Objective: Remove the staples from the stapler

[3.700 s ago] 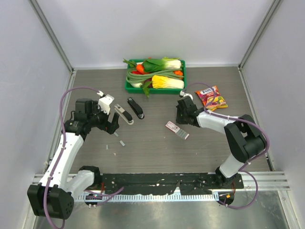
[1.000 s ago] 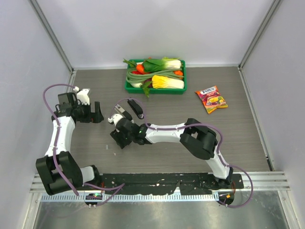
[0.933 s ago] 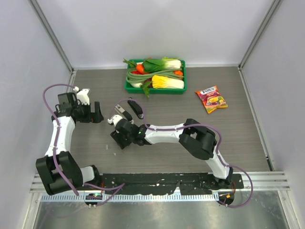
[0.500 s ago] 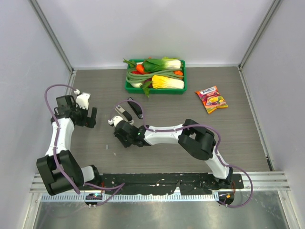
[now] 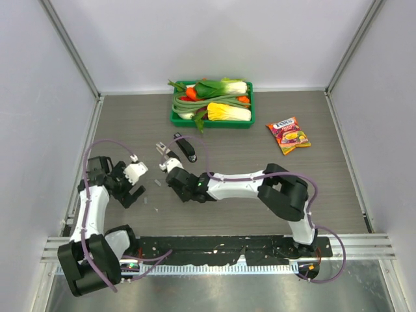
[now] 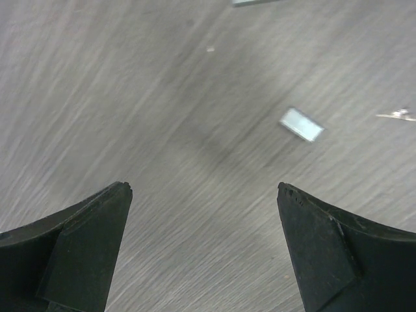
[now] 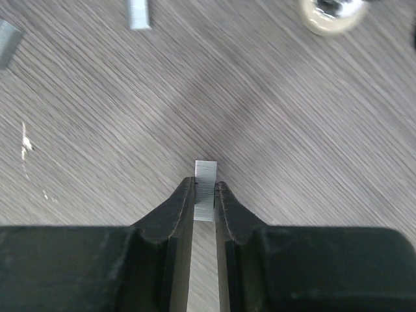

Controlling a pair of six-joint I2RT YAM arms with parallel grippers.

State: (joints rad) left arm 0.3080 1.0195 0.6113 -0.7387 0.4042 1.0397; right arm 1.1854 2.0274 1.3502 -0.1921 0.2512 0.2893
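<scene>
Right gripper (image 7: 205, 193) nips a short grey metal staple strip (image 7: 206, 172) by one end — it could twist free; left gripper (image 6: 203, 195) gapes wide

Soft, even light falls from above in our overhead view: the grey wood-grain tabletop (image 5: 312, 188) is bright, with faint shadows just beside the green plastic tray of vegetables (image 5: 227, 124) and a dull sheen on the brushed metal sheet (image 5: 227, 292) far nearer to us than that tray. Our two wrist views are dimmer, their grain smeared by blur. Only the short grey metal strip of staples (image 7: 205, 172) in the black right gripper (image 7: 205, 188) looks fairly sharp.
</scene>
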